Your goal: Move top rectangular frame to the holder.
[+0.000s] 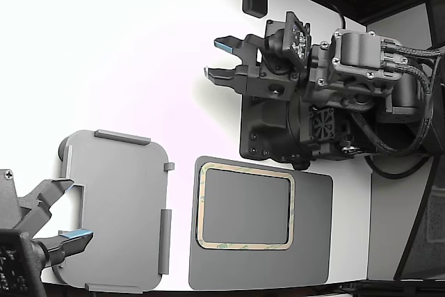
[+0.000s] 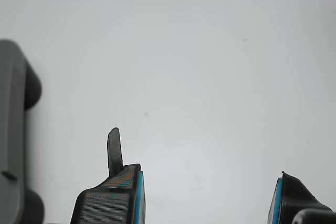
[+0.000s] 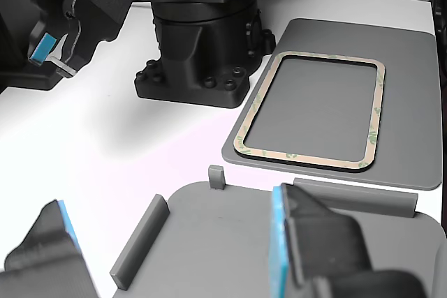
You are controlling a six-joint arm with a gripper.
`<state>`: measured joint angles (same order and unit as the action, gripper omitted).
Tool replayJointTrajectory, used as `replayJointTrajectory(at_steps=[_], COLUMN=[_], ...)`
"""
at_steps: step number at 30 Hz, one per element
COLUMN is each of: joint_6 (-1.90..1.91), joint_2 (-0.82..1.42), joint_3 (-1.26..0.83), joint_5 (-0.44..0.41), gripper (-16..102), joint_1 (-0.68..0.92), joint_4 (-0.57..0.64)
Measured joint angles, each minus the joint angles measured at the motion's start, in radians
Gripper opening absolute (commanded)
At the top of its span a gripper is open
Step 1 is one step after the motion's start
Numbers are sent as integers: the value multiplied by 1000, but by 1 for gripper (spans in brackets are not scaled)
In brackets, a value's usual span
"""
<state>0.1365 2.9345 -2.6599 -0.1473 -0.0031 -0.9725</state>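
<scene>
The black gripper with blue-padded fingertips [image 1: 217,58] hovers with jaws spread and empty, well apart from the thin pale tan rectangular frame [image 1: 245,170], apparently ready to descend. That frame lies flat on a larger dark grey rounded pad [image 1: 311,248], probably kept there so its edge is reachable. To the exterior view's left of the frame, the light grey plastic holder plate with raised edge tabs [image 1: 118,199] waits unfilled. Everything rests on a glossy white tabletop [image 1: 125,67]; a black bolted mount block [image 1: 268,133] stands near the frame.
</scene>
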Motion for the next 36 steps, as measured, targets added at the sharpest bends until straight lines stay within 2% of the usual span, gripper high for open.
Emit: replayJointTrajectory(at_steps=[26,33,36], joint_6=[5,-61,-143], joint_2=[0,-140,-245], joint_3=[26,193,307], joint_5=[-15,-44,-17], gripper=[100,100,100], joint_1=[0,0,6], joint_4=[-6,-26,-77])
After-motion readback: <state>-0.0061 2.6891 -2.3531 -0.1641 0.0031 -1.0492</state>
